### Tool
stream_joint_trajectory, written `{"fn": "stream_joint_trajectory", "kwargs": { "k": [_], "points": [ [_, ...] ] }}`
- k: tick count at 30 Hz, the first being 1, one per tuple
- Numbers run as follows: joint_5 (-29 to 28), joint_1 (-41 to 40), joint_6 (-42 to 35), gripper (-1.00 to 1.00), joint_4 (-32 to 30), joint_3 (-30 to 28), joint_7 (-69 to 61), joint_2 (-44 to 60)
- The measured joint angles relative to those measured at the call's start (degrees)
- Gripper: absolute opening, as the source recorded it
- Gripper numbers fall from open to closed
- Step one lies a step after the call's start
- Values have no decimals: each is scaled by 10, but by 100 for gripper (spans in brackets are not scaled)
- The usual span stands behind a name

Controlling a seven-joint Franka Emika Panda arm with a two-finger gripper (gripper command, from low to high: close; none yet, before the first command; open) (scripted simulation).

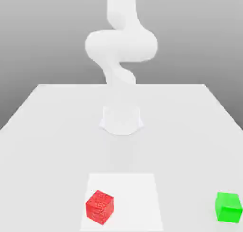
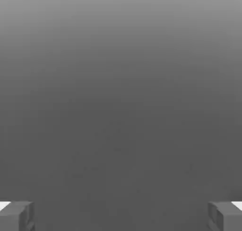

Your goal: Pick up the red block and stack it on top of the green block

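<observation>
Red block: the mottled red block (image 1: 100, 207) is seated on the white square (image 1: 135, 202), in its near part, close to the edge at the exterior view's left; one corner is turned toward the camera.
Green block: the plain bright green block (image 1: 228, 207) is set off the white square, well apart from it on the exterior view's right; its near face is turned almost squarely to the camera.
Blocks together: a wide gap is left between them, so nothing is stacked.
Surface: the white square is surrounded by the pale surface (image 1: 47, 164), which is extended well beyond its far edge.
Arm base: the white base (image 1: 121, 121) is planted beyond the far edge of the white square.
Arm: the white arm (image 1: 121, 45) is raised above the base, and its upper part is cut off by the frame.
Fingers: in the hand view, the fingers (image 2: 16, 217) are spread wide apart; nothing is held between them.
</observation>
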Motion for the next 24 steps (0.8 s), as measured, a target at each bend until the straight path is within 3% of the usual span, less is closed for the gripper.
{"fn": "stream_joint_trajectory", "kwargs": {
  "k": [16,24],
  "points": [
    [-28,-67,143,0,-87,22,163,336],
    [-10,-78,219,0,-125,16,216,501]
  ]
}}
